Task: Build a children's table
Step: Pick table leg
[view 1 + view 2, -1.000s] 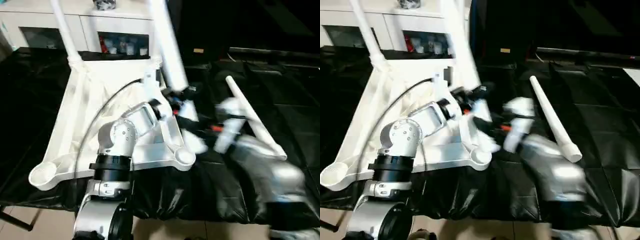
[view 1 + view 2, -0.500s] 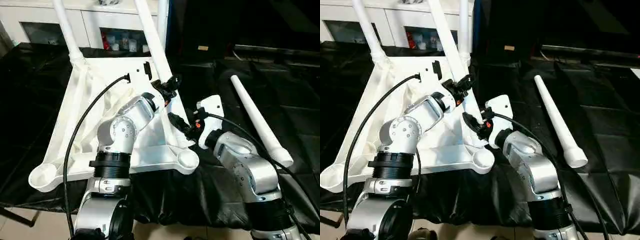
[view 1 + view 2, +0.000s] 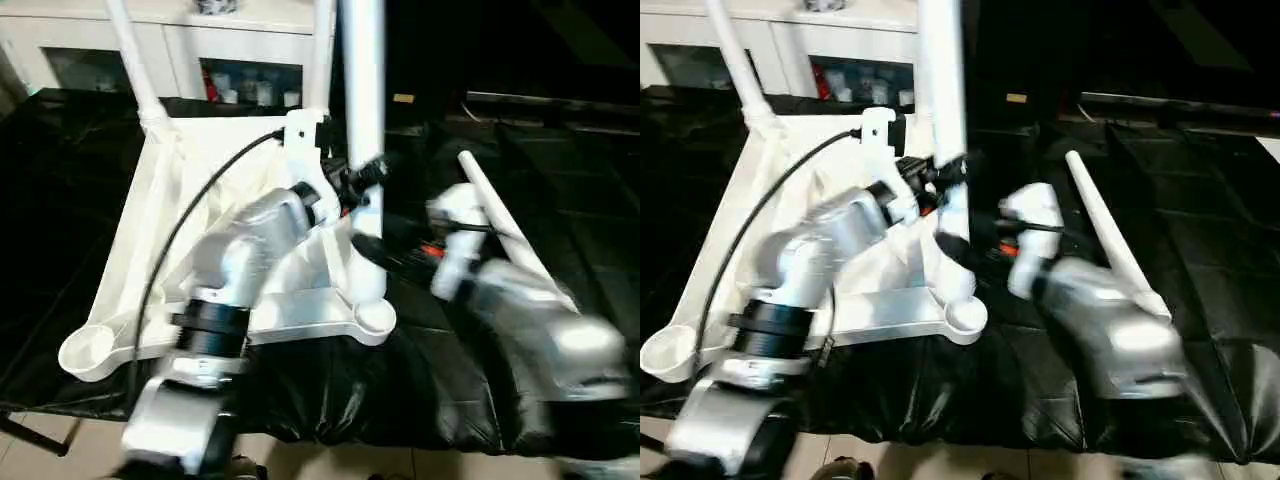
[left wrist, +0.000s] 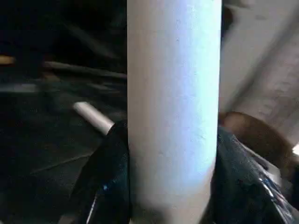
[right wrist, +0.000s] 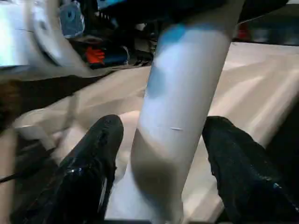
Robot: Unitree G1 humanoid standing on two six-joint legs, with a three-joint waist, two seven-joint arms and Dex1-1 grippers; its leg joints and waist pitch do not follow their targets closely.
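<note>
A lab or demo room dressed up like a home seems to be hosting this. Black sheeting (image 3: 520, 200) is covering the wide work surface and draping over its near edge, with pale floor tiles (image 3: 60, 455) showing below. Along the far edge, a white glass-fronted cabinet (image 3: 180, 55) is displaying small colourful items (image 3: 245, 92) behind its doors.

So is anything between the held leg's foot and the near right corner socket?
Nothing visible. The leg, gripped by the left claw, stands nearly upright with its lower end just above the socket. The right claw straddles it lower down, pads apart.
</note>
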